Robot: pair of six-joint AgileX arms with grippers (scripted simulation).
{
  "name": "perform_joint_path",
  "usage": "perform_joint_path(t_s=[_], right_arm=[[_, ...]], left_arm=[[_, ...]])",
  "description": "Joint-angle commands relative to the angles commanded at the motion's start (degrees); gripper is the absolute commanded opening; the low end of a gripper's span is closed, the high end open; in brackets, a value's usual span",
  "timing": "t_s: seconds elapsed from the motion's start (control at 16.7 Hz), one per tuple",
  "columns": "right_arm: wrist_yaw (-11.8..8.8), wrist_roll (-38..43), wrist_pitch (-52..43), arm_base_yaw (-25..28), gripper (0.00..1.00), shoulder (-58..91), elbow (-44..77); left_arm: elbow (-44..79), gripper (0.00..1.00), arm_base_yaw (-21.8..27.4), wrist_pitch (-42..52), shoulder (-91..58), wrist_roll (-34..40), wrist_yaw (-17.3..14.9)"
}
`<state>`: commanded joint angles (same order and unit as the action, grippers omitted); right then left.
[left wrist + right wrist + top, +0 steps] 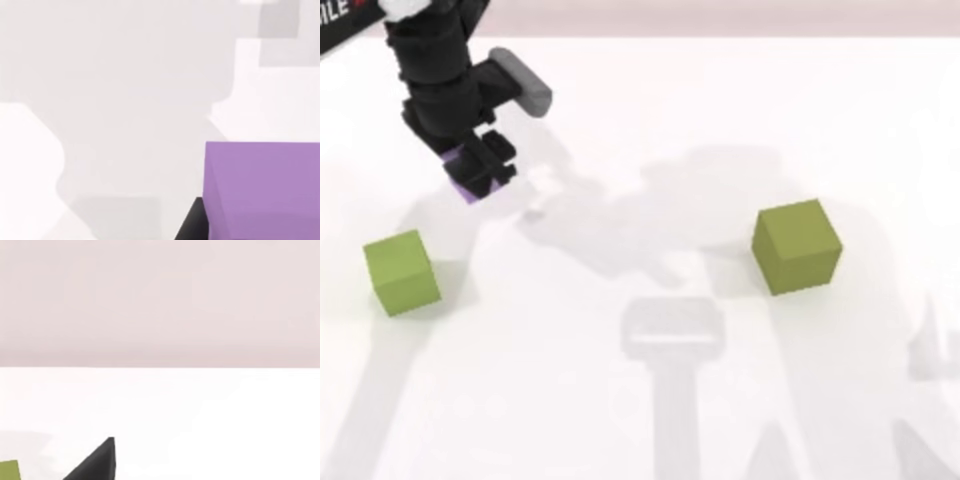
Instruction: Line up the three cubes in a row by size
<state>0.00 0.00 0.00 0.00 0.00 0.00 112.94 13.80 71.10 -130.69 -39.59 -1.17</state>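
My left gripper [480, 178] is at the table's back left, shut on the small purple cube [470, 192], of which only slivers show under the fingers from above. In the left wrist view the purple cube [265, 190] is large, with one dark finger [194, 225] pressed against its side. The medium lime-green cube [400, 272] rests on the table at the left, in front of that gripper. The largest olive-green cube [797, 246] rests at the right. The right arm is outside the top view; its wrist view shows a dark tip of the right gripper [97, 462].
The white table [650, 120] carries arm shadows across its middle and front. A corner of a green cube [9, 470] shows at the edge of the right wrist view; I cannot tell which cube. The table's far edge [160, 367] meets a pale wall.
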Motion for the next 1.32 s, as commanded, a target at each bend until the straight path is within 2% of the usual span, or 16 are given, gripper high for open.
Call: perform_joint_path(t_s=[0.24,0.36,0.54,1.02,1.14,1.32], right_arm=[[0.00,0.00,0.00,0.00,1.00,0.00,0.00],[0.00,0.00,0.00,0.00,1.00,0.00,0.00],[0.00,0.00,0.00,0.00,1.00,0.00,0.00],[0.00,0.00,0.00,0.00,1.00,0.00,0.00],[0.00,0.00,0.00,0.00,1.00,0.00,0.00],[0.00,0.00,0.00,0.00,1.00,0.00,0.00]], left_arm=[[-0.05,0.00,0.46,-0.12,-0.23,-0.10,0.03],[0.88,0.00,2.46,0.41,-0.68,-0.13,0.08],[3.81,0.00,9.23,2.06,-1.99,0.20,0.24],[13.66,0.00,34.42,7.77,-5.93,1.55,0.38],[15.00,0.00,37.84,8.45,-6.27,1.77,0.42],[15.40,0.00,38.82,8.63,-6.35,1.85,0.43]])
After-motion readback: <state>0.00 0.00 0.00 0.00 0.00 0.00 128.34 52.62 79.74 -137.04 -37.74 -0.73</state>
